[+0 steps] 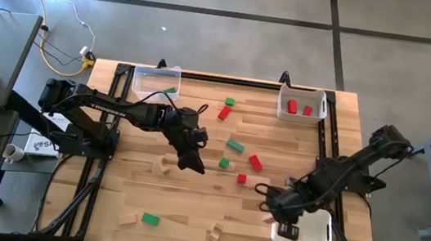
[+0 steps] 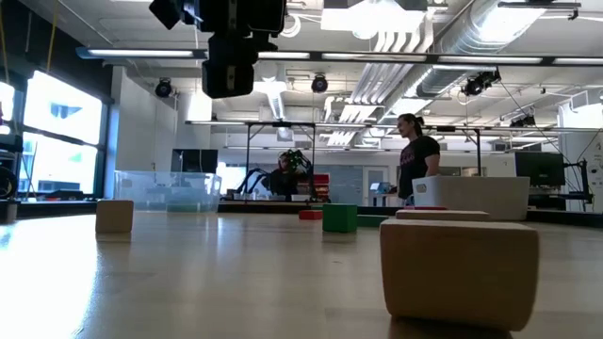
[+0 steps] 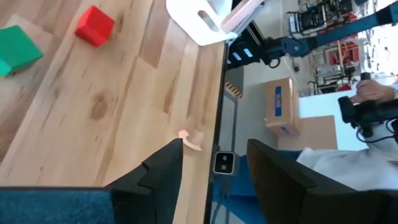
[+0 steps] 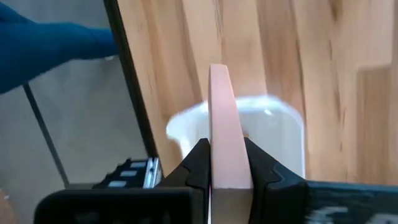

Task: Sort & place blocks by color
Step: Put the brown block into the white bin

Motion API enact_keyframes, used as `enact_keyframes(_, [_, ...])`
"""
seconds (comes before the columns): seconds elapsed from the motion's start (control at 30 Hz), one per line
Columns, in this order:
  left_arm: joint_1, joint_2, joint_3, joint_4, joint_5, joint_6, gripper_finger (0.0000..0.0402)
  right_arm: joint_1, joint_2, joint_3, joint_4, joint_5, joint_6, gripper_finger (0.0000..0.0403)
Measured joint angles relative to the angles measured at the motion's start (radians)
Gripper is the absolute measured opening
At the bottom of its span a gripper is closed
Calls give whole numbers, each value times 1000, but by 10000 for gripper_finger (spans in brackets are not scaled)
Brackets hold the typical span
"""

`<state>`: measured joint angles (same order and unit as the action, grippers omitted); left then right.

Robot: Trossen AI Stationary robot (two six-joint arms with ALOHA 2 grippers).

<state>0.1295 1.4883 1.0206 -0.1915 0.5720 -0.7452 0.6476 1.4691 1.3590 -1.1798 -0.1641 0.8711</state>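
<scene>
Blocks (image 1: pixel 234 146) between three bins (image 1: pixel 155 79)

Table (image 1: pixel 189 204): I see pale wood planks with a dark frame along the edges.
Bins: I count three: clear bin (image 1: pixel 155 79) at the far left, white bin (image 1: pixel 301 103) at the far right, white tray (image 1: pixel 313 233) at the near right.
Red blocks (image 1: pixel 255 162): scattered mid-table, two close together.
Green blocks (image 1: pixel 234 146): several mid-table, another (image 1: pixel 150 219) near the front edge.
Plain blocks (image 1: pixel 214 234): a few near the front, one (image 1: pixel 165 165) left of centre.
</scene>
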Motion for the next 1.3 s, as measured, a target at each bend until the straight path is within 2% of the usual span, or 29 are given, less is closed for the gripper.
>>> enact_keyframes(0.13, [0, 0, 0, 0, -27, 0, 168, 54, -32, 0, -15, 16, 89, 30])
enact_keyframes(0.53, [0, 0, 0, 0, -34, -7, 168, 237, -52, 1, -177, 225, 362, 30])
enact_keyframes(0.63, [0, 0, 0, 0, -34, -10, 168, 266, -48, 1, -213, 243, 410, 30])
enact_keyframes(0.87, [0, 0, 0, 0, -34, -10, 168, 315, -30, 1, -211, 310, 438, 30])
enact_keyframes(1.3, [0, 0, 0, 1, -37, -10, 168, 331, 126, 1, -175, 282, 431, 34])
